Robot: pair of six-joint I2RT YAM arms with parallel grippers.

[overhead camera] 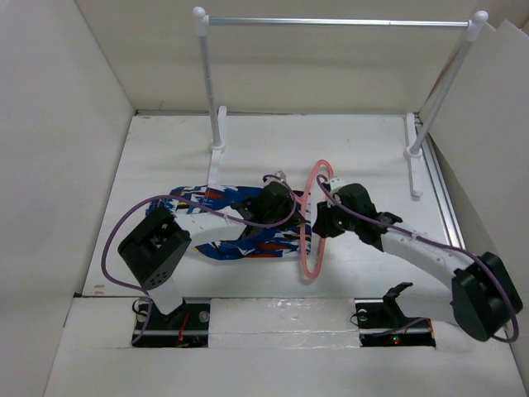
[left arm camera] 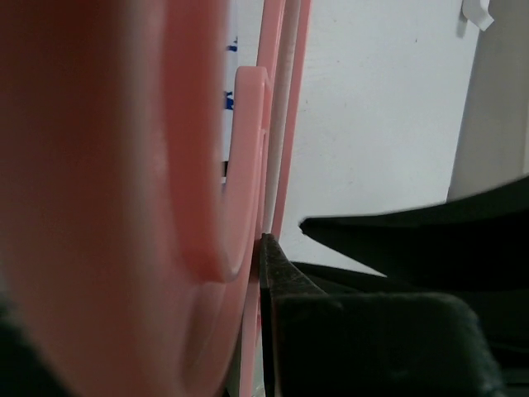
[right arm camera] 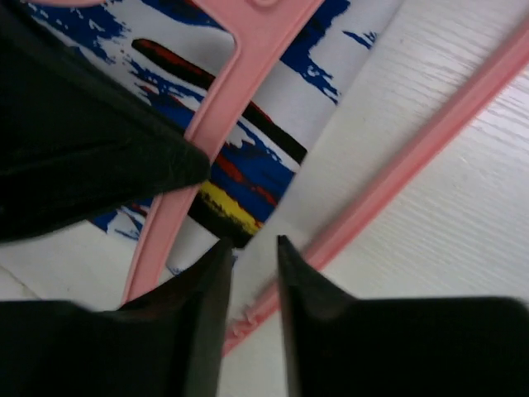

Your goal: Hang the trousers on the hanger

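The trousers lie flat on the white table, partly under my left arm. The pink hanger stands on edge just right of them, hook end toward my left gripper. My left gripper is shut on the hanger's upper part. In the left wrist view one black finger presses against the pink bar. My right gripper is close to the hanger's right side. In the right wrist view it shows a narrow gap, tips at a corner of the trousers and over a hanger bar. The hanger is held.
A silver rail on two white posts spans the back of the table. White walls close in the left, right and back. Purple cables loop over both arms.
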